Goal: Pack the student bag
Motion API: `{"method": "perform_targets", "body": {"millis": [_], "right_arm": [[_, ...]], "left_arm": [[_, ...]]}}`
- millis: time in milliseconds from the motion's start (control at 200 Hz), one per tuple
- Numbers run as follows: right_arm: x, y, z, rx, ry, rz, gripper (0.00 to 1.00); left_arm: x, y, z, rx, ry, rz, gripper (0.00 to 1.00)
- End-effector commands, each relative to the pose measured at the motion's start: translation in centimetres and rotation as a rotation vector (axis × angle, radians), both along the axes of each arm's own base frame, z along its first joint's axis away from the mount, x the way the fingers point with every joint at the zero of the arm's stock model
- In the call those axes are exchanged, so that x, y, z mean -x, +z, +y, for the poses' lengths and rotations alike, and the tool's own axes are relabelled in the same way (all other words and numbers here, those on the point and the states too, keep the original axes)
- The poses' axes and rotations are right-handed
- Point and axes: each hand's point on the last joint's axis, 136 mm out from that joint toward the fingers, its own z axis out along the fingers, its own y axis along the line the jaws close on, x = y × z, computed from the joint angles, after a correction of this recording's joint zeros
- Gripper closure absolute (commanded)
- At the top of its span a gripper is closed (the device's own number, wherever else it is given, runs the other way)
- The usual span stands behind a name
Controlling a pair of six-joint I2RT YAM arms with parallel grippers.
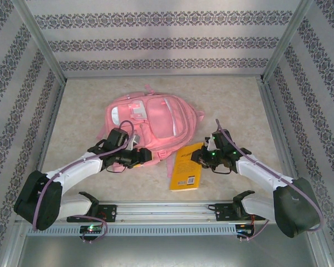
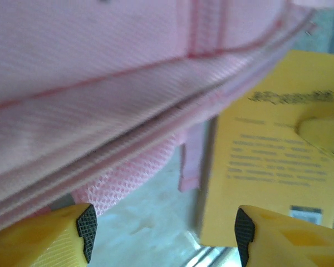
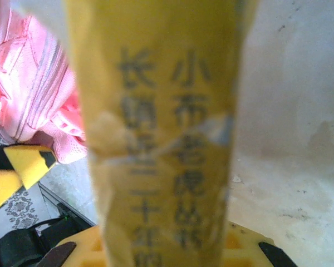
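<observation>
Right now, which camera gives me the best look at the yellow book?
Top external: nearly the whole yellow book shows, lying beside the student bag. Left wrist catches part of its cover with printed text past the bag's edge. Right wrist has a blurred close-up of a narrow strip with printed characters.

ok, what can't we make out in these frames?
Right wrist: the blurred yellow book hides what is behind it.
Left wrist: the student bag is blurred and cut off by the edges; zip state unclear.
Top external: the book's print is too small.
</observation>
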Motion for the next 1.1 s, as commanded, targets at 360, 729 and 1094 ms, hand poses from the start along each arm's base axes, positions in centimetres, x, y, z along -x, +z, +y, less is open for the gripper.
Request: {"method": "perform_targets", "body": {"millis": [360,729,1094], "right_arm": [[0.9,11.3,1.4,-0.105,0.171,-0.280,1.00],[-0.6,21.3,4.7,-0.317,0.283,-0.439,1.00],[-1.7,27.4,6.6,-0.436,0.332,-0.475,1.00]], "left_arm": [[-10.0,3.9,10.8,-0.294,0.227,-0.114,0.31],[-6.9,15.0,-1.3,0.431,0.011,-0.317,0.24],[-3.8,20.2,-4.9,0.675,-0.138,-0.472,0.20]]}}
